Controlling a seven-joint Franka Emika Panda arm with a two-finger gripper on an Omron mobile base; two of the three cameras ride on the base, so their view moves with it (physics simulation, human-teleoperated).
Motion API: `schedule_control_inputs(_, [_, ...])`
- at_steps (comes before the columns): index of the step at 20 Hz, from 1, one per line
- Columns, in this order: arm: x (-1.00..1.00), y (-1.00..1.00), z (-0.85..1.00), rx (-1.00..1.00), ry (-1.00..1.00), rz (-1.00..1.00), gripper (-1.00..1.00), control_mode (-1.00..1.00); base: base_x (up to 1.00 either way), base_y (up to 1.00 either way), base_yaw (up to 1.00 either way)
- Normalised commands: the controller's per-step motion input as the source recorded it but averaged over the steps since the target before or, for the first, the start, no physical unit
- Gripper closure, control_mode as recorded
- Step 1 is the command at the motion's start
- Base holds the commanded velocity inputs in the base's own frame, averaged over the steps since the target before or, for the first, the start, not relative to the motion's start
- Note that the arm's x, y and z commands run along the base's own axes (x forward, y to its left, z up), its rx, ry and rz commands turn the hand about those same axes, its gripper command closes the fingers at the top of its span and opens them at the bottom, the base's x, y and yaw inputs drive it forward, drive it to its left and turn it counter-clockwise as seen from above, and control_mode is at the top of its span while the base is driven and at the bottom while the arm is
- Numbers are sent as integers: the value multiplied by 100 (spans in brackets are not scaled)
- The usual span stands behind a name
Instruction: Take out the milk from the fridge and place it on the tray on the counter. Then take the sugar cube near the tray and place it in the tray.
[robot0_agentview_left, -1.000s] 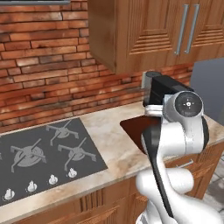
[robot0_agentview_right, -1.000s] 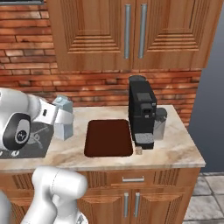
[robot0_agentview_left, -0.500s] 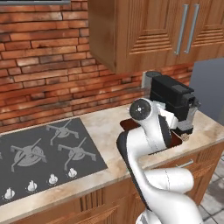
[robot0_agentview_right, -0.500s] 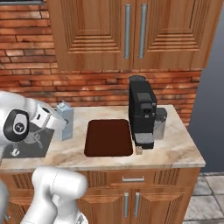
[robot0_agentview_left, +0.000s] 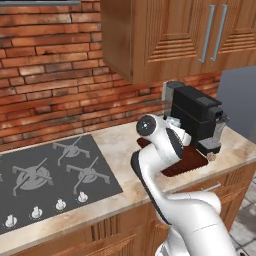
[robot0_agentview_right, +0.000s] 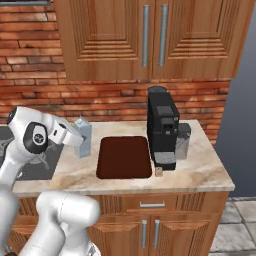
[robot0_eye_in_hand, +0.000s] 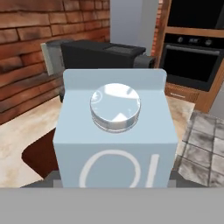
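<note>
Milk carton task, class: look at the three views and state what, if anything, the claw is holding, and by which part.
The claw holds the milk by its side walls, just left of the tray; the exact contact is hidden.

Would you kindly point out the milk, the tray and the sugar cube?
milk (robot0_agentview_right: 83, 136), right base view, carton's front face.
tray (robot0_agentview_right: 124, 157), right base view, bare middle.
sugar cube (robot0_agentview_right: 159, 172), right base view, its front face.
</note>
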Motion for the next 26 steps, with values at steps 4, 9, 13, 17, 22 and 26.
schedule_control_inputs(4, [52,-10,-18,0,0,-8,100,-100,0,0,0])
schedule_control_inputs(9, [41,-24,-10,0,0,-8,100,-100,0,0,0])
schedule_control_inputs(13, [37,-19,-13,0,5,-8,100,-100,0,0,0])
schedule_control_inputs(17, [38,-14,-16,0,5,-8,100,-100,0,0,0])
schedule_control_inputs(22, [43,-8,-22,0,6,-9,100,-100,0,0,0])
schedule_control_inputs(26, [34,-6,-15,0,2,-9,100,-100,0,0,0])
